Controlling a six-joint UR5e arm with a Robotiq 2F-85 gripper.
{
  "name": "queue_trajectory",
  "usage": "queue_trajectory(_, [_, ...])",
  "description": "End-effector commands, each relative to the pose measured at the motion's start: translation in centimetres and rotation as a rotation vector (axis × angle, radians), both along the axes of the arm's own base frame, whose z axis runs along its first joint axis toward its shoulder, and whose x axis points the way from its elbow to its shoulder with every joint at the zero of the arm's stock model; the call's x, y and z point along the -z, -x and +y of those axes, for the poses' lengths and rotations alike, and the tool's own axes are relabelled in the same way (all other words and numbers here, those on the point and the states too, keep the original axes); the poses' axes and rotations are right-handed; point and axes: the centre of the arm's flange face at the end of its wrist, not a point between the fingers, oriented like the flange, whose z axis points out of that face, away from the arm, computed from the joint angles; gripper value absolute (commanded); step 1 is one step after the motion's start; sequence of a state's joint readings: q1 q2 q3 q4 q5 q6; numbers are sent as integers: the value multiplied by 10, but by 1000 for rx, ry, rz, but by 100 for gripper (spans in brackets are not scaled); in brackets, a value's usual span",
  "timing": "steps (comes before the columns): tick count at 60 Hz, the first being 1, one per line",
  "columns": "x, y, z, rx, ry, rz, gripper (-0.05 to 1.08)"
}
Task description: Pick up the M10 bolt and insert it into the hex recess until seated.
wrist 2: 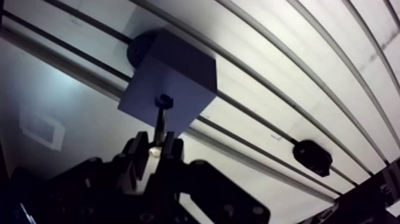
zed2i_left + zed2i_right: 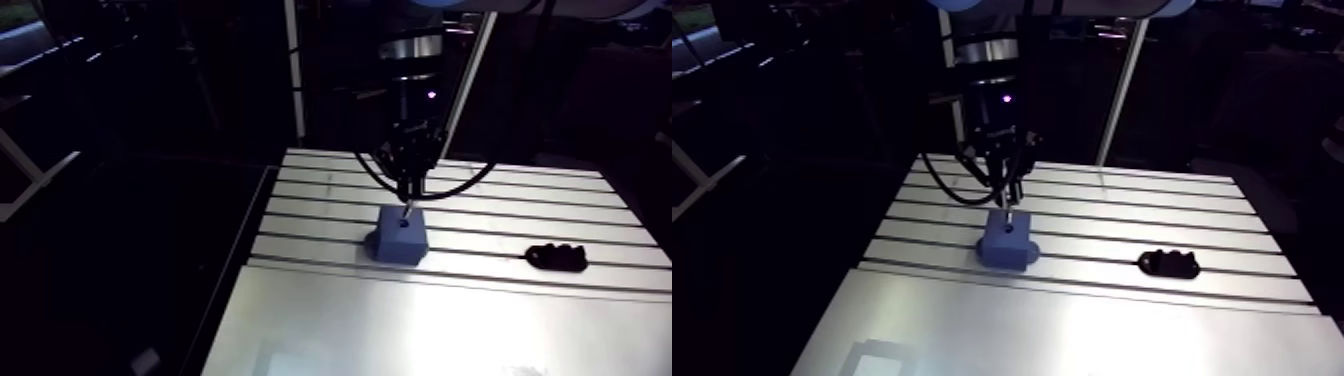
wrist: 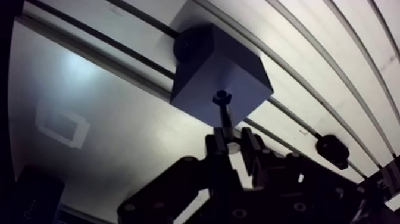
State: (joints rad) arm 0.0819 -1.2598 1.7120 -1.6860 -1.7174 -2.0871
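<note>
A blue block with a dark hex recess in its top face stands on the slotted table. My gripper hangs right above it, shut on the M10 bolt. The bolt slants down from between the fingertips, and its head sits at the recess mouth. In the arm view the bolt shows as a thin pale shaft reaching the block's top. How deep the head has gone into the recess is hidden.
A small black part lies on the table to the right of the block. A pale square mark shows on the smooth front plate. The table's left edge drops off into the dark.
</note>
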Motion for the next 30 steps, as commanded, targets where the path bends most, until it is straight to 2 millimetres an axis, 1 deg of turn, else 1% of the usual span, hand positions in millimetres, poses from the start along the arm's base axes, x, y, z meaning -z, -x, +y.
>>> queue_trajectory(1, [3,1,0,1,0,1,108])
queue_trajectory(18, [9,-2,1,2,-1,-9,108])
queue_trajectory(30, [8,-2,1,4,-1,-7,107])
